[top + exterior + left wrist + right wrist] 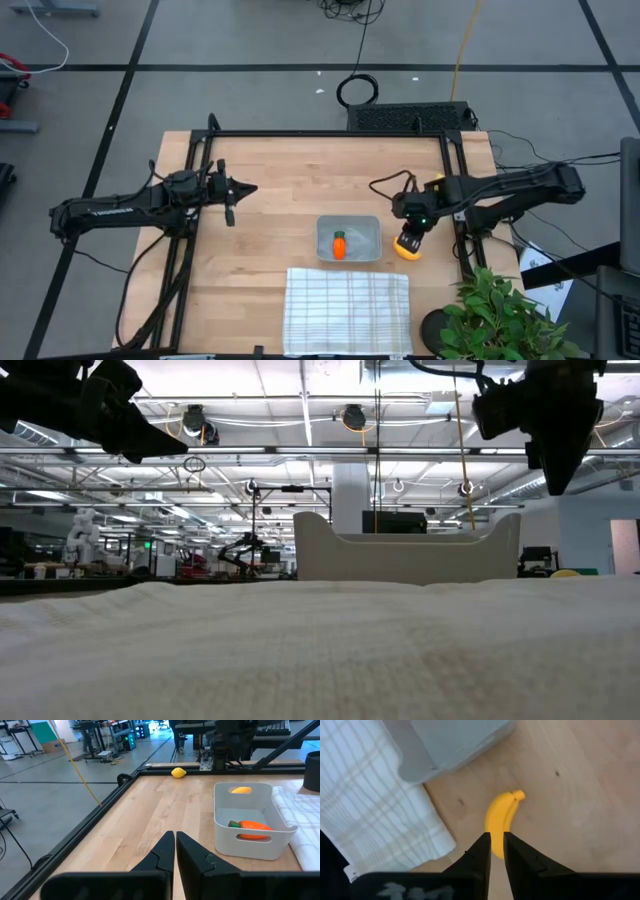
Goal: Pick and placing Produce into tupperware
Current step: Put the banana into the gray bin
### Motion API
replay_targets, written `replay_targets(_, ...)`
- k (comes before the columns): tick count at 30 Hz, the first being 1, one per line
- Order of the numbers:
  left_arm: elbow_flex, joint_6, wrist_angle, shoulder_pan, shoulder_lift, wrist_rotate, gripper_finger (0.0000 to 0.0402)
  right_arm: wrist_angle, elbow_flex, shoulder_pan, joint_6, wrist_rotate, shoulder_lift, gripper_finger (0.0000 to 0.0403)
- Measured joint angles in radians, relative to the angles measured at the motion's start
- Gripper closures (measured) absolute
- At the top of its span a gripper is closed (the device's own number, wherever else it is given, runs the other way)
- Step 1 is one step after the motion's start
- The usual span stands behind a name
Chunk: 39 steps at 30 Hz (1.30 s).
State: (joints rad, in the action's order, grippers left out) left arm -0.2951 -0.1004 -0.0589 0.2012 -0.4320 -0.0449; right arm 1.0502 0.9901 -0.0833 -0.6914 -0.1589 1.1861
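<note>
The yellow banana (502, 817) lies on the bare wood just right of the tupperware (362, 228). My right gripper (496, 845) hangs above it, pointing down, well off the table in the low view (555, 460); its fingers are open by only a narrow gap and touch nothing. The orange carrot (252, 826) with its green top lies inside the tupperware (227, 840). The small round yellow fruit (178, 772) rests near the table's right rail. My left gripper (175, 840) is shut and waits over the table's left part (232, 195).
A white grid-striped cloth (347, 310) lies at the near edge, just in front of the tupperware, its corner close to the banana (420, 835). A leafy potted plant (500, 310) stands at the near right corner. A black frame rail (330, 133) borders the table.
</note>
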Motion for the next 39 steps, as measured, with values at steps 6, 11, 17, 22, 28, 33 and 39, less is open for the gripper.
replay_targets(6, 0.0, 0.001, -0.002, 0.0, 0.0, 0.0, 0.038, -0.044, 0.0, -0.003, 0.033, -0.045, 0.007, 0.0331)
replay_targets(11, 0.0, 0.001, -0.002, 0.0, 0.0, 0.0, 0.038, -0.051, -0.002, -0.004, 0.032, -0.051, 0.007, 0.0328)
replay_targets(17, 0.0, 0.001, -0.008, 0.0, 0.0, 0.0, 0.038, -0.099, -0.055, -0.004, 0.026, -0.051, 0.007, 0.0326)
replay_targets(22, 0.0, 0.001, -0.016, 0.0, 0.0, 0.0, 0.038, -0.104, -0.099, -0.004, 0.023, -0.051, 0.007, 0.0286)
replay_targets(28, 0.0, 0.001, -0.017, 0.0, 0.0, 0.0, 0.038, -0.149, -0.126, -0.004, 0.01, -0.051, 0.007, 0.0181)
replay_targets(33, 0.0, 0.001, -0.017, 0.0, 0.0, 0.0, 0.038, -0.171, -0.139, -0.004, -0.004, -0.051, 0.007, 0.0107)
replay_targets(39, 0.0, 0.001, -0.018, 0.0, 0.0, 0.0, 0.038, -0.172, -0.18, -0.004, -0.005, -0.052, 0.007, 0.0079)
